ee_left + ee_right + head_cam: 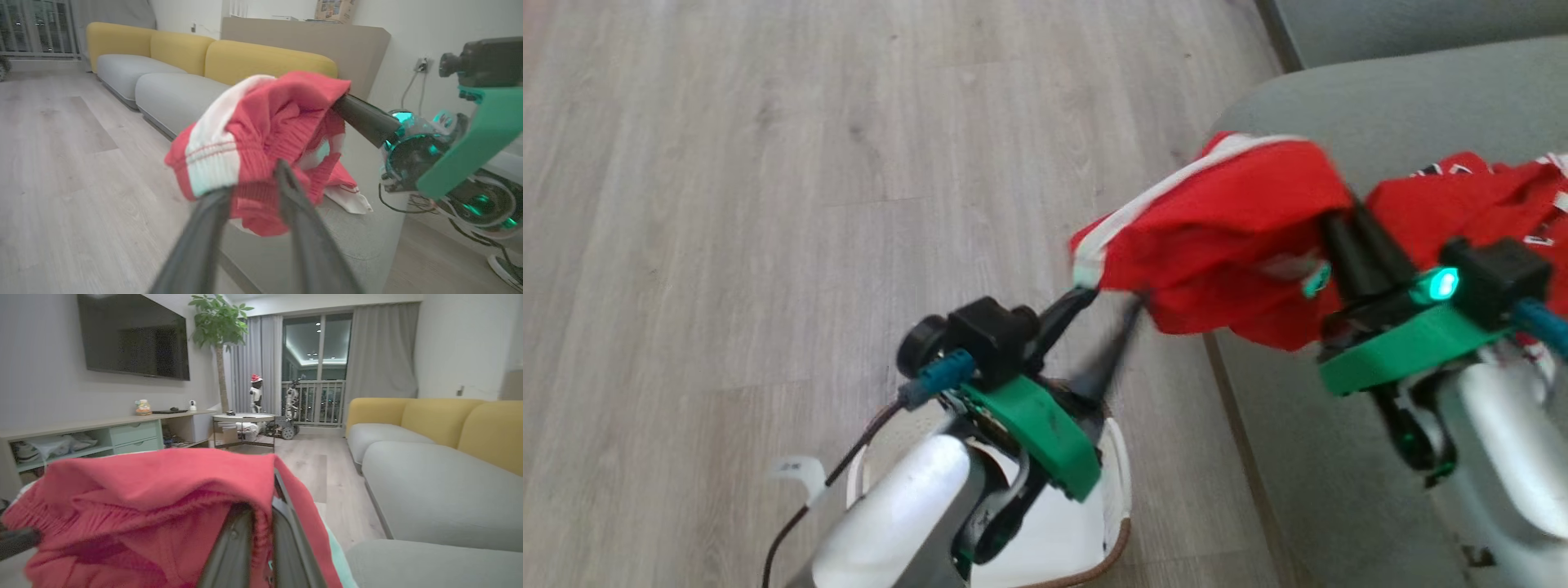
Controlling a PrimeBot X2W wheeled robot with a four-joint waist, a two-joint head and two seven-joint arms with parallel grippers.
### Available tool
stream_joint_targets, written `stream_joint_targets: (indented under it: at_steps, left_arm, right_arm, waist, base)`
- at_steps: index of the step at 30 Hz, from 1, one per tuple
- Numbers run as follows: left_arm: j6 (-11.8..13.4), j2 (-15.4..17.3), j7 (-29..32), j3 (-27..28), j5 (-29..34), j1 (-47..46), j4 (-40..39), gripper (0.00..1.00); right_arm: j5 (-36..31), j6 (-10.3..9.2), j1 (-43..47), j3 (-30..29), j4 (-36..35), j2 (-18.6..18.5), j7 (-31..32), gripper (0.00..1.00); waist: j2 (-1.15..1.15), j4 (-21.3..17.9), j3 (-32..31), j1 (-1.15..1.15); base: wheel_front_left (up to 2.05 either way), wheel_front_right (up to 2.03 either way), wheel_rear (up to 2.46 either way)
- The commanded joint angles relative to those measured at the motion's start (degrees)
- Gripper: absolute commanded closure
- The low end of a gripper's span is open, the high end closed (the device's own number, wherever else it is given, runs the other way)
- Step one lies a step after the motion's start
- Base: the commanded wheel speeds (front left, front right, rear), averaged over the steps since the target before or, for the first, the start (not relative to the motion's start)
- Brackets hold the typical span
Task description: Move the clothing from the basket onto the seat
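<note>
Floor (768,163): pale wood planks across the left of the head view.
Basket (1117,482): at the bottom of the head view, on the floor just beside the seat's front edge; its brown rim and white inner wall show; the left forearm covers most of it.
Left end effector (1107,306): above the basket, fingers pointing up and to the right; the two dark fingers stand apart with a gap between them; their tips touch the white-banded lower edge of the red garment; blurred in the head view; the left wrist view (251,177) shows the same parted fingers; open, as far as can be seen.
Red garment (1233,220): clothing off the basket, bunched and hanging in the air between the two end effectors; its left end is over the floor, its right end over the seat's rounded corner.
Right end effector (1343,237): fingers pressed close together and buried under the garment's right end; closed on the cloth; the right wrist view (263,498) shows red fabric draped over them.
Second red garment (1486,196): lying on the seat, to the right of the right end effector.
Seat (1405,106): grey-green cushion along the right.
</note>
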Motion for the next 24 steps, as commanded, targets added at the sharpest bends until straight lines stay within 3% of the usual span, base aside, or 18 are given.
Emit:
stream_joint_targets:
  at_steps: [1, 13, 24]
  left_arm:
    - [-1.0, 0.06, -0.91, 0.98, -0.38, -1.74, -1.32, 0.0]
    - [-0.74, -0.19, -2.03, -0.82, 1.15, -3.31, 1.28, 0.0]
    - [-0.13, -0.24, -3.33, -0.77, 1.87, -5.3, 4.3, 0.0]
  right_arm:
    - [-0.64, -0.02, -0.11, -1.79, -2.74, -1.68, -0.29, 1.0]
    - [-2.76, -0.02, 1.79, -8.15, -7.03, -6.23, -0.29, 1.0]
    - [-3.38, -0.02, 4.94, -12.77, -10.82, -7.38, -0.29, 1.0]
  waist:
    - [0.0, -1.77, 0.07, 0.0]
    - [0.0, -11.86, 1.94, 0.0]
    - [0.0, -20.58, 3.99, 0.0]
  base:
    - [0.0, 0.0, 0.0]
    - [0.0, 0.0, 0.0]
    - [0.0, 0.0, 0.0]
